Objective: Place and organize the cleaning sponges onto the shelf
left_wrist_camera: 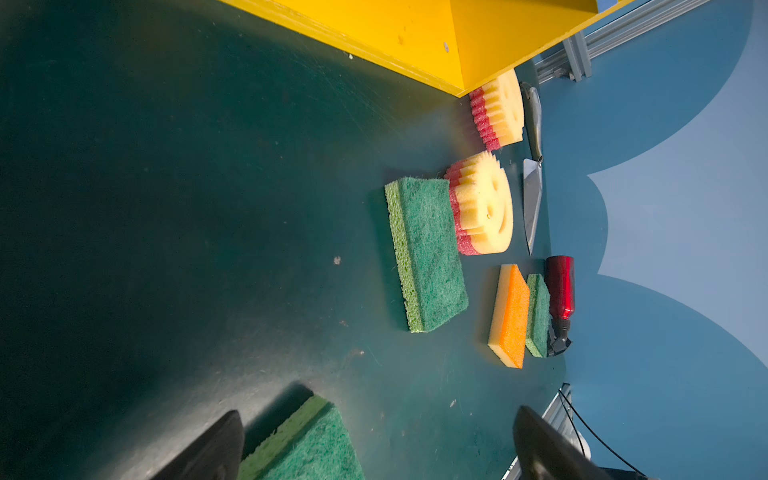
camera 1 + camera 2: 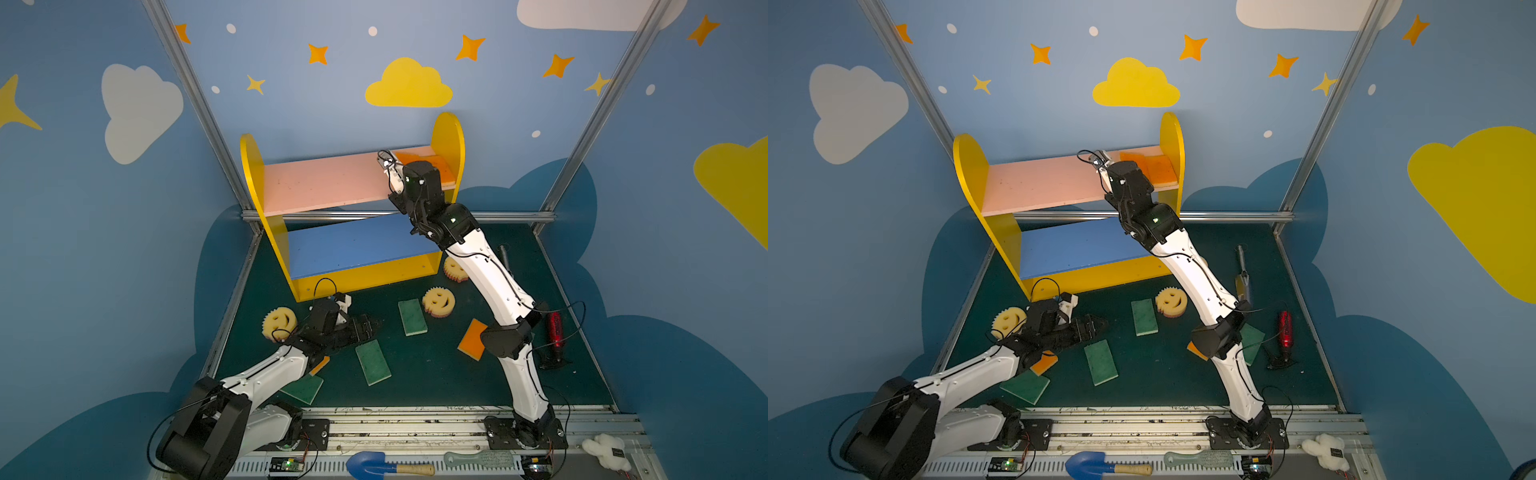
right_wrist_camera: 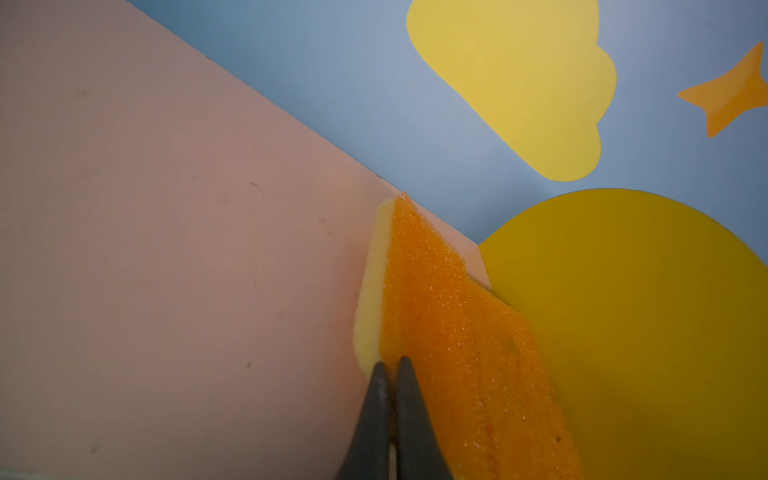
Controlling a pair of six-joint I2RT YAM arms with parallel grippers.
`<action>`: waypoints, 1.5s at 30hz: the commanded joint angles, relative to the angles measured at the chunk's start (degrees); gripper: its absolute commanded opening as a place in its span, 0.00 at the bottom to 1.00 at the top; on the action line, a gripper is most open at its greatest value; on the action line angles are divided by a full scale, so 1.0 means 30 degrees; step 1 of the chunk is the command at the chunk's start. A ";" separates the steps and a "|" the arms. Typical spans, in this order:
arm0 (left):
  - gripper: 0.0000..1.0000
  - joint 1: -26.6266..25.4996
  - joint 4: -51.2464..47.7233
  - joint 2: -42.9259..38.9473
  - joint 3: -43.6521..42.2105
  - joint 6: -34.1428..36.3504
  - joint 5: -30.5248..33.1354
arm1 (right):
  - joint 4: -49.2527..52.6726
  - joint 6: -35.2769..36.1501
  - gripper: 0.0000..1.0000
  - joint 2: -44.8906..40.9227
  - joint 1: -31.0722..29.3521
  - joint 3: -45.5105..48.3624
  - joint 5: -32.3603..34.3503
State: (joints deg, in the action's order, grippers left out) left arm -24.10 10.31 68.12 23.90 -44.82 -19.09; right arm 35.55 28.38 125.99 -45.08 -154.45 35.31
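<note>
At right end of pink upper board (image 3: 166,208), orange-topped sponge (image 3: 449,332) lies just beside yellow side panel (image 3: 644,332). Right gripper (image 3: 392,370): jaws closed together, tips touching sponge near edge, apparently gripping nothing. Sponge light, soft, squashes easily; best pinch across short sides. Left gripper (image 1: 378,415) wide open, over green-topped sponge (image 1: 307,444) on table (image 1: 166,208).

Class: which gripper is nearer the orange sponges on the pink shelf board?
Right. The right gripper, shut, touches the orange sponges on the pink board; the left gripper is open, low over the table beside a green sponge.
</note>
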 commanded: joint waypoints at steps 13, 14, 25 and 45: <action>0.99 0.0062 0.0286 0.0175 0.0267 0.0159 -0.0302 | -0.0707 0.1003 0.34 -0.0552 -0.0371 0.1021 0.0384; 0.99 0.0056 0.0251 0.0147 0.0262 0.0173 -0.0268 | -0.1000 0.1098 0.38 -0.0719 -0.0436 0.1337 0.0461; 0.99 0.0063 -0.0267 -0.0484 0.0257 0.0232 -0.0081 | -0.1135 0.1044 0.66 -0.1668 -0.0991 0.2128 0.0366; 0.99 -0.0406 -0.3192 -0.2337 0.1990 0.1454 0.0387 | 0.1007 -0.2957 0.85 -0.6097 -0.0956 0.5166 -0.3582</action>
State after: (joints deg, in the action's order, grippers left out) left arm -24.53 4.03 62.04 27.49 -42.81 -18.76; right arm 37.82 23.68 113.14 -48.10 -141.36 26.65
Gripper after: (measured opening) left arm 0.995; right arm 0.848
